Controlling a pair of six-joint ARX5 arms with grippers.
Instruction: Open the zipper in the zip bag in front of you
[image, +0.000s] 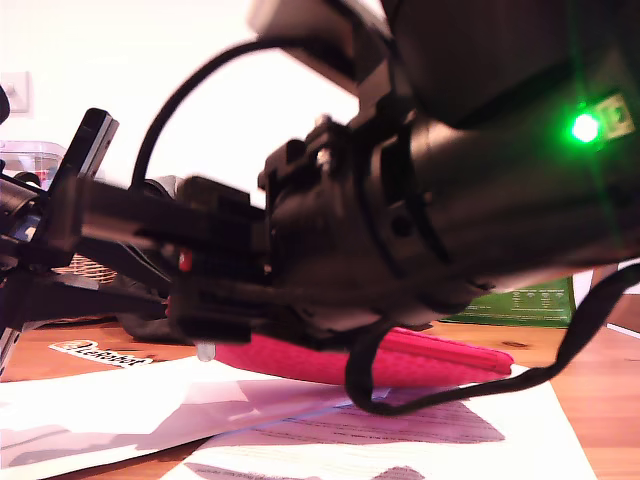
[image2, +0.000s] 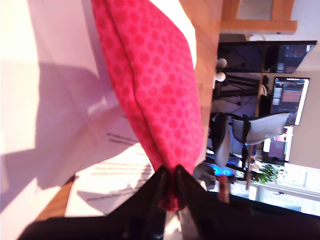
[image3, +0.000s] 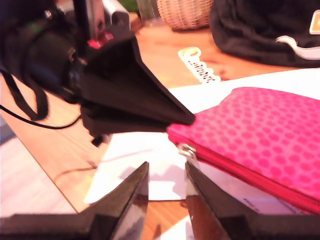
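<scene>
Closest to the exterior lens, one of our arms fills most of that view, dark and blurred, with a green light on its housing. Behind and below it, the bag is held up at one end above white papers spread over the wooden table, its long axis running across the exterior view.

My first gripper has its jaws closed on one end corner of the bag, pinning the fabric; from there the bag stretches straight away along its length. My second gripper sits at the same end, jaws slightly parted and empty, just short of the slider. That slider sits at the very end of the zipper, right by the pinned corner, and the zipper runs away from it along the bag's near long edge. So we judge that the second gripper is the one to take the pull, and the drag would go along that edge, away from the first gripper.

We see a pink-red bag with a darker spotted weave, slightly puffed. Its zipper tape is a plainer red, and the slider is small and silvery. The zipper looks fully shut.
</scene>
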